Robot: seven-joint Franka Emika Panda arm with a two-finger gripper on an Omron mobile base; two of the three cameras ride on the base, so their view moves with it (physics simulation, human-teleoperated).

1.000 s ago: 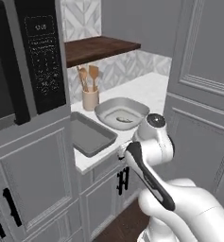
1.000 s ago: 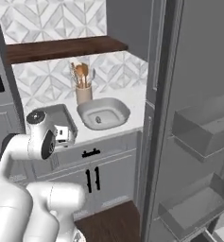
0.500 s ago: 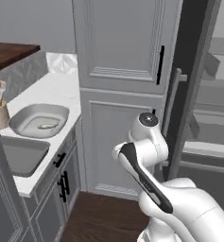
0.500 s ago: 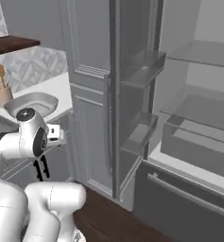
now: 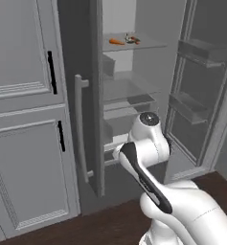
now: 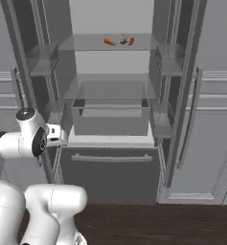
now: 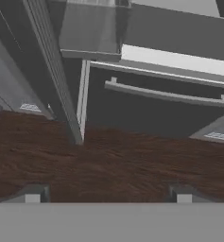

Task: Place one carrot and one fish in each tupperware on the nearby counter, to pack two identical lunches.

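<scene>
Dark wooden floor [image 7: 108, 160], fridge drawer handle [image 7: 170, 94] (grey), claw [image 7: 108, 197] spread

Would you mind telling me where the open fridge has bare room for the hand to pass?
The top shelf is bare left of the carrots; its right-of-centre part is crowded by a carrot and a small dark item. The middle shelf above the drawer looks bare across.

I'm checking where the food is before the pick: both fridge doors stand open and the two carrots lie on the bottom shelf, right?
Not quite. Both fridge doors do stand open, but the two carrots lie on the top shelf, not the bottom one. The right base view shows them there, orange, either side of a small darker item that is too small to identify.
</scene>
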